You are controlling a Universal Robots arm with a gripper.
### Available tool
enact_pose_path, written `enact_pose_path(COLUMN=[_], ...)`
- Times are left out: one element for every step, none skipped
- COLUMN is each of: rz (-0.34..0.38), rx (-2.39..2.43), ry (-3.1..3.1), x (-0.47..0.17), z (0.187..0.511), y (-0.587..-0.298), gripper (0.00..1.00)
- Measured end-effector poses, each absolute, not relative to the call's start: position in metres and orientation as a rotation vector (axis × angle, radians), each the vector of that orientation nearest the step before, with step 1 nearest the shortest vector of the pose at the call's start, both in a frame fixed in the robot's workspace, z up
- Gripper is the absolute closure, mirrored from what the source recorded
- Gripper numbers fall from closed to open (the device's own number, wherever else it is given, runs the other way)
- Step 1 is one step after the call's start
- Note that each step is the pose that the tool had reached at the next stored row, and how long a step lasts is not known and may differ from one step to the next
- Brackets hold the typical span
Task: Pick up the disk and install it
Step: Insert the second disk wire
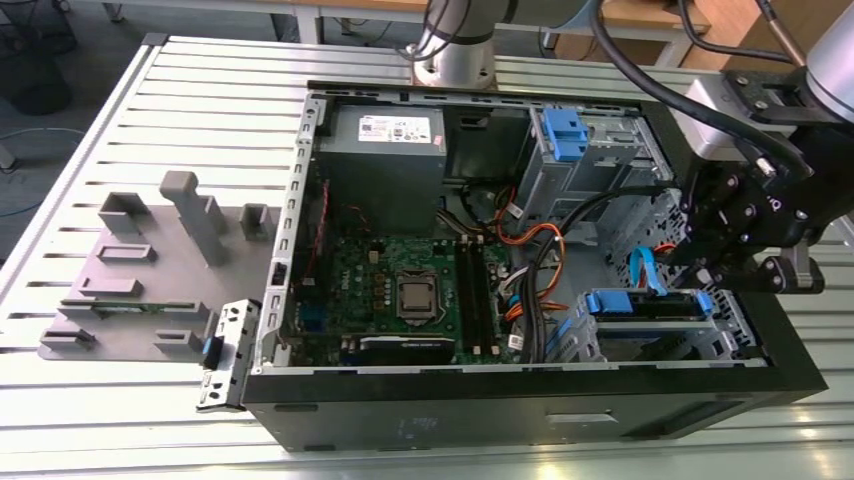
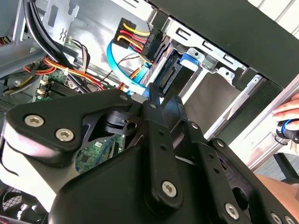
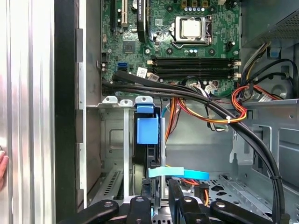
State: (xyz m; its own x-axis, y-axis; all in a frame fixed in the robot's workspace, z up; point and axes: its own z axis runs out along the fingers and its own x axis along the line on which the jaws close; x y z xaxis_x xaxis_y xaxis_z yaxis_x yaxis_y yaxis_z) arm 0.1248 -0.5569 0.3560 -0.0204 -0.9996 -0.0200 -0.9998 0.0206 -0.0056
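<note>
Slatted metal bench (image 1: 174,120) | disk (image 3: 147,130) blue-framed, edge-on in bay | pincer (image 3: 161,198) open beside it

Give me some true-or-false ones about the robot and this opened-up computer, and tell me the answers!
1. The black computer case is open, so the green motherboard shows. True.
2. The flat silver disk with the blue plastic bracket lies outside on the table. False: the disk is in a metal bay inside the case.
3. The black gripper is right by the disk. True.
4. A big fan covers the square silver processor chip. False: the chip is bare.
</note>
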Motion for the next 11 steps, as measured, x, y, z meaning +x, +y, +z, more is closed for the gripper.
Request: enact_pose_path(rz=[0.016,0.015,0.015,0.016,0.015,0.015,0.015,0.015,0.015,0.015,0.015], rx=[-2.186,-2.186,-2.186,-2.186,-2.186,-2.186,-2.186,-2.186,-2.186,-2.186,-2.186], ry=[2.231,2.231,2.231,2.231,2.231,2.231,2.231,2.231,2.231,2.231,2.231], x=[0.1254,0.126,0.1265,0.1269,0.1273,0.1278,0.1282,0.1287,0.1291,0.1295,0.1299], z=[0.3558,0.3556,0.3555,0.3552,0.3551,0.355,0.3548,0.3547,0.3545,0.3544,0.3543], y=[-0.5564,-0.5558,-0.555,-0.5541,-0.553,-0.552,-0.551,-0.55,-0.5489,-0.5478,-0.5465], gripper=[0.71,0.71,0.71,0.71,0.71,0.71,0.71,0.71,0.71,0.71,0.71])
